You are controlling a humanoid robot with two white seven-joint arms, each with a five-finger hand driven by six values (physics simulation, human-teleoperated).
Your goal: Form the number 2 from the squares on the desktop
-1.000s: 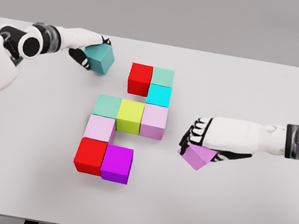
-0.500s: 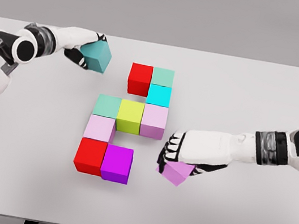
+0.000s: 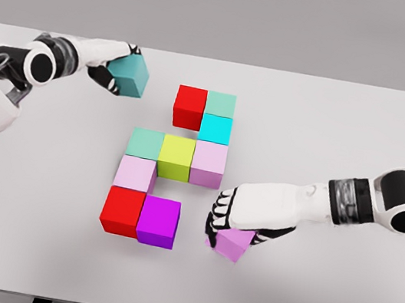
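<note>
Your right hand (image 3: 233, 212) has its dark-tipped fingers (image 3: 218, 215) curled down over the violet cube (image 3: 232, 242), grasping it from above. That cube is a light purple block, tilted a little, its lower corner at or just above the desk (image 3: 333, 298); you cannot tell whether it touches. The fingers cover most of its top face, so only the front and one side show. It sits just right of the magenta cube (image 3: 158, 222), with a gap between them.

Your left hand (image 3: 115, 67) is clenched on the teal cube (image 3: 129, 75) at the far left of the desk, fingers wrapped on its left and top edges. Whether that cube rests on the desk or is lifted is hard to make out.

Between the hands lies the partly built figure. The top row is a red cube (image 3: 189, 107) touching a mint cube (image 3: 220, 105), with a cyan cube (image 3: 215, 129) below the mint one. The middle row reads green cube (image 3: 145, 144), yellow cube (image 3: 176, 156), pale pink cube (image 3: 209, 163). Below the green one sits a pale lilac cube (image 3: 135, 174), then a second red cube (image 3: 122, 210) touching the magenta one.

Your left forearm is cut off at the picture's left edge, the right arm at the right edge.
</note>
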